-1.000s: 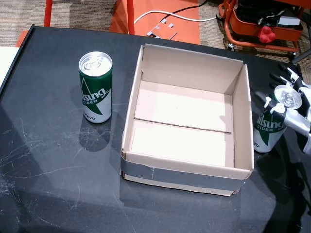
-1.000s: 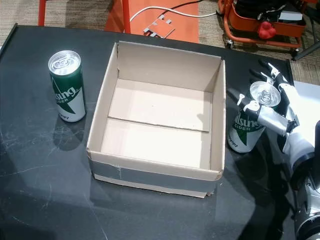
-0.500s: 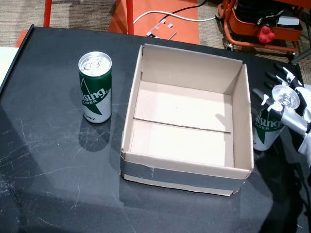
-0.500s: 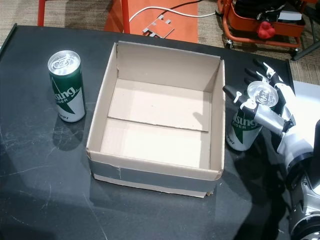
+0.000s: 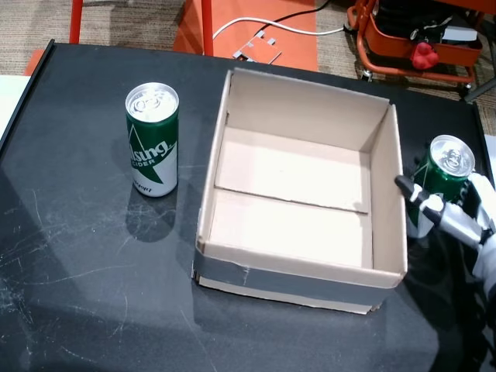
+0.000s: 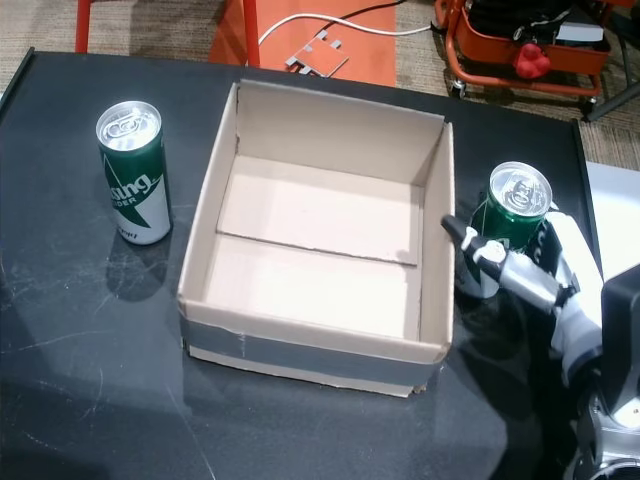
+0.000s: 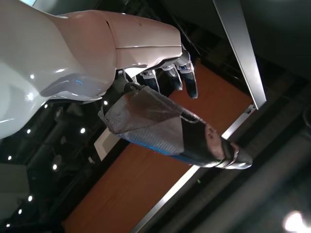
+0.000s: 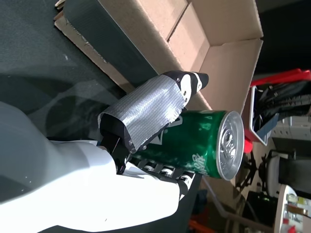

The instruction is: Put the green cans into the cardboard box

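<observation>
Two green cider cans are in both head views. One can stands upright on the black table, left of the cardboard box, which is open with nothing inside. The other can is just right of the box's right wall, with my right hand around it, still open. In the right wrist view the taped thumb lies across this can and the fingers wrap its far side. My left hand shows only in its wrist view, open and holding nothing.
The table's left edge and right edge are close by. Beyond the far edge are an orange cart, red frame legs and a white cable on the floor.
My right hand has dropped lower around the can's body but not yet closed on it. The can has hardly moved. The left can has not moved.
</observation>
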Controlling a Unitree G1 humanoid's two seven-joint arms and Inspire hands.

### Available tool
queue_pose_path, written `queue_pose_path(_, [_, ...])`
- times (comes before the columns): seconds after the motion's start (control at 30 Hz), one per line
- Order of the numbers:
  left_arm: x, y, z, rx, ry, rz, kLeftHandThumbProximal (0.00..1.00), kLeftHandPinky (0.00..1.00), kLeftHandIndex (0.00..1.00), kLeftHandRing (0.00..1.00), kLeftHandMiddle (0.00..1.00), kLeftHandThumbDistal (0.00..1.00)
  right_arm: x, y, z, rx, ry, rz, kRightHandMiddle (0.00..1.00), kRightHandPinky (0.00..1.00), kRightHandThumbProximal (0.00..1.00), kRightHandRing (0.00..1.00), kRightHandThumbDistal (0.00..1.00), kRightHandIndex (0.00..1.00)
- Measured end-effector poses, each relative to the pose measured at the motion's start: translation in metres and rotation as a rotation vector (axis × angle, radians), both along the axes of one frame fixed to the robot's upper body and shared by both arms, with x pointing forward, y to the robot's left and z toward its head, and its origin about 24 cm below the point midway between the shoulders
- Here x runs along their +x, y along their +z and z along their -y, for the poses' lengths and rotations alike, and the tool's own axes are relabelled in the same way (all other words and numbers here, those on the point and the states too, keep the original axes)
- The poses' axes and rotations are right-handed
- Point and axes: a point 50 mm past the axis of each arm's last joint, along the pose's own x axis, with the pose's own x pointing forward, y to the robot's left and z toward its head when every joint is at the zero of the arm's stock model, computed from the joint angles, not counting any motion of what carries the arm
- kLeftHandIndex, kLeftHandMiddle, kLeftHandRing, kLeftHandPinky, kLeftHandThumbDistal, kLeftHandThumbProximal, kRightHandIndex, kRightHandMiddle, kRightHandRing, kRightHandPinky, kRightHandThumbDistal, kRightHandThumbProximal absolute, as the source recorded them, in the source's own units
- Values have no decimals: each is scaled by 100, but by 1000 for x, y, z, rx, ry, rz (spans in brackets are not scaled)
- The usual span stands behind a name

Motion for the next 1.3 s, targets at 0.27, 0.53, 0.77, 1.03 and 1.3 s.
queue_pose_path(0.27, [2, 0, 2, -6, -44, 12, 57, 70, 60, 84, 67, 100, -2, -1, 0, 14, -22, 13, 68, 77, 48, 69, 60, 79])
queue_pose_path(0.53, [2, -1, 2, -15, -32, -4, 49, 72, 62, 82, 67, 100, -5, -5, 1, 154, -119, 40, 47, 59, 0, 49, 0, 66])
queue_pose_path(0.77, [5, -6, 5, -1, -62, 9, 47, 73, 66, 84, 69, 100, -5, -5, 4, 145, -181, 39, 46, 57, 0, 47, 0, 62])
queue_pose_path(1.03, [7, -10, 7, 0, -71, 10, 43, 72, 66, 85, 70, 100, -5, -5, 6, 136, -221, 38, 45, 56, 0, 47, 0, 51])
queue_pose_path(1.3, [10, -14, 9, 11, -110, 15, 29, 71, 68, 83, 71, 88, 0, 1, 8, 183, -217, 67, 43, 55, 0, 45, 0, 62])
